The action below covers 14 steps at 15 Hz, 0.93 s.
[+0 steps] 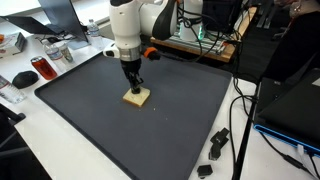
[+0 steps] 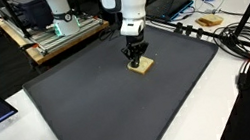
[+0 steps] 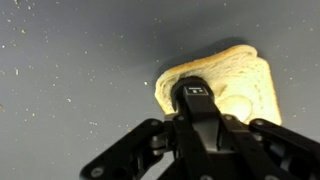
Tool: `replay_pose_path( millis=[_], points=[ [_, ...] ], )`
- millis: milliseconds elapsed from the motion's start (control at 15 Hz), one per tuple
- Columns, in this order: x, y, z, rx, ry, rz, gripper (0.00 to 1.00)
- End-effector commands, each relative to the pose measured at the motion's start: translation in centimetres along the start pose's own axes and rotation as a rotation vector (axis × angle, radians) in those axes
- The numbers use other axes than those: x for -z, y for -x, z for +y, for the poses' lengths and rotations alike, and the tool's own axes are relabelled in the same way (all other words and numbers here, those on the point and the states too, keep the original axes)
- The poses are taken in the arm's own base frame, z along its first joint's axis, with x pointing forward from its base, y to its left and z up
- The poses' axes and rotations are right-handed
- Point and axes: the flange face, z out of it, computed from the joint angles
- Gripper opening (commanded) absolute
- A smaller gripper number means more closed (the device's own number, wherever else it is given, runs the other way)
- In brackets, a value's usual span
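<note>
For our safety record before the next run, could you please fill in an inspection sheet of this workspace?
Surface: dark mat on a white table; fine pale specks show on it in the wrist view.
Job's things: one slice of bread, lying flat on the mat.
Clutter: small black parts at the mat's corner; red can and mouse beside the mat.
Grippers: end effector partly closed, pointing down over the bread; touching it.
Cables: black cables on the table beside the mat.
Surroundings: laptop; wooden stand with equipment.
</note>
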Motion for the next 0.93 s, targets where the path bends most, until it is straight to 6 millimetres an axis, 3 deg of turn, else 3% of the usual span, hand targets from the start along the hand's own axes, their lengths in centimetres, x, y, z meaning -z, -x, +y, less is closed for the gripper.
replay_pose_path(
  millis=[0, 467, 867],
  points=[
    [-5.1, 0.8, -0.7, 0.002, -0.019, -0.055, 0.05],
    [-5.2, 0.5, -0.8, 0.01, -0.009, -0.07, 0.05],
    [-0.9, -0.2, -0.2, 0.02, 0.027, -0.056, 0.05]
  ],
)
